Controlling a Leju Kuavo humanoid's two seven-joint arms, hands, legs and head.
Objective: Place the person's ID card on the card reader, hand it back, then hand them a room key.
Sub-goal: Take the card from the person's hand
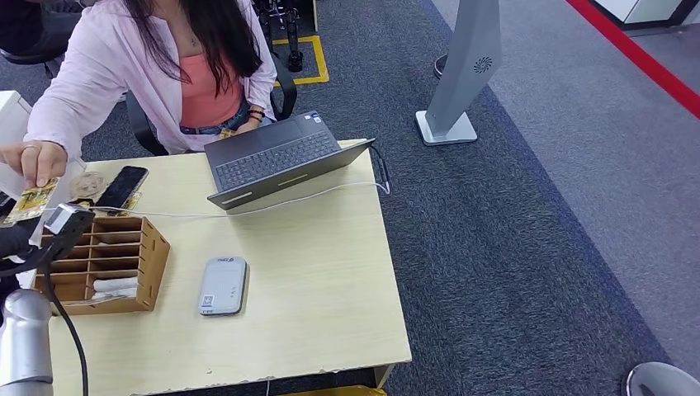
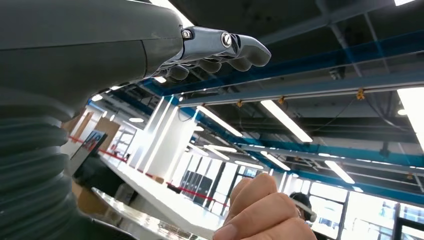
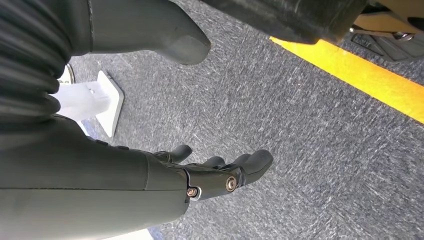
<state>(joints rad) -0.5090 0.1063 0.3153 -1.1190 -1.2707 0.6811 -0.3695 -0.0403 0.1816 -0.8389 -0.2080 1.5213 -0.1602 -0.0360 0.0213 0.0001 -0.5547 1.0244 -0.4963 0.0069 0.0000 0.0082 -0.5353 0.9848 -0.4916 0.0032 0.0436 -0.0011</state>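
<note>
— Where is the left hand (image 2: 220, 52) now?

— Raised at the table's (image 1: 314, 272) far left edge, palm turned up toward the ceiling in its wrist view. Its fingers are loosely curled with nothing between them. The right hand (image 3: 220, 175) hangs over the carpet, fingers apart, holding nothing.

— And the ID card (image 1: 31, 200)?

— Pinched in the person's hand (image 1: 33, 161), just above the robot's left wrist. The person has not let go of it, and I can't tell whether it touches the robot's hand.

— So the step is taking the card?

— I'd judge so. To do it well, the hand should hold steady under the card, let the person lower it between thumb and fingers, then close on the flat faces rather than the edge, so it doesn't twist out.

— Then where?

— The card reader (image 1: 222, 285), the grey pad lying beside the wooden key rack (image 1: 103, 264). Carry the card level over the rack; clipping its rim is the risk.
</note>
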